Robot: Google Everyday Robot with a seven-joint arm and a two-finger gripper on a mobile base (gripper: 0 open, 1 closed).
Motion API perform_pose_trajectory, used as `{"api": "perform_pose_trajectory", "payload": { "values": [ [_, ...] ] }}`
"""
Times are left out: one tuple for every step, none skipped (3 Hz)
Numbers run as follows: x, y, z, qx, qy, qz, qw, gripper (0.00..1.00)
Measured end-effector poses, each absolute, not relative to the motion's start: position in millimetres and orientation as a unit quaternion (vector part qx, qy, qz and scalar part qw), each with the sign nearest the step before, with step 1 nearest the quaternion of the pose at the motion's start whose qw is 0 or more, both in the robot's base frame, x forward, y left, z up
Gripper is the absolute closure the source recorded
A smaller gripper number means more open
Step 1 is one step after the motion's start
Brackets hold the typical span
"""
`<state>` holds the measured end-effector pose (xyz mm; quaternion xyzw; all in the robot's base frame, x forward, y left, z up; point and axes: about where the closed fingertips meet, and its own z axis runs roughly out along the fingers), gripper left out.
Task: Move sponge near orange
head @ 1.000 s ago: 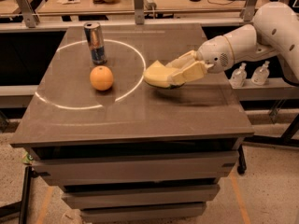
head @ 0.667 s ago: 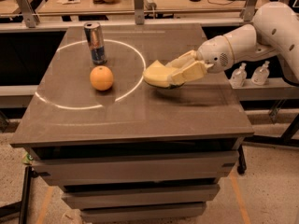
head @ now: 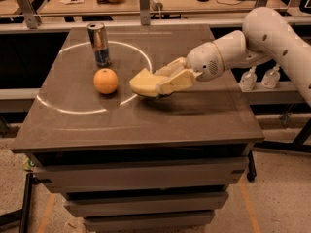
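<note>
Pincer (head: 166, 81) is seen over the middle of the surface (head: 194, 118), reaching in from the right on the white arm (head: 272, 30). Its pale blocky fingers (head: 181, 79) are closed around the right end of the sponge (head: 143, 83), which is held just above the surface with a shadow cast beneath it. The sponge is positioned right of the orange (head: 105, 80), near it but not touching. The orange is resting on the surface inside a white circle (head: 73, 111) drawn there, and the line is crossed by the sponge's left end. Behind the orange, close by, a silver-blue can (head: 99, 43) is standing upright; its label cannot be read. Two small clear bottles (head: 260, 76) are seen beyond the surface's right edge, below the arm. Compared with a second ago, the pincer and sponge have been shifted left, and the gap to the orange has been narrowed. The orange and can are unmoved.
</note>
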<state>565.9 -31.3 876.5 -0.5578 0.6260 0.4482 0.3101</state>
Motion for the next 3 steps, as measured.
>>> {"api": "perform_pose_trajectory", "payload": {
  "values": [
    [561, -8, 871, -0.558, 0.626, 0.451, 0.306, 1.0],
    [562, 14, 867, -0.557, 0.622, 0.455, 0.309, 1.0],
    [567, 34, 862, -0.56, 0.618, 0.461, 0.302, 1.0]
  ]
}}
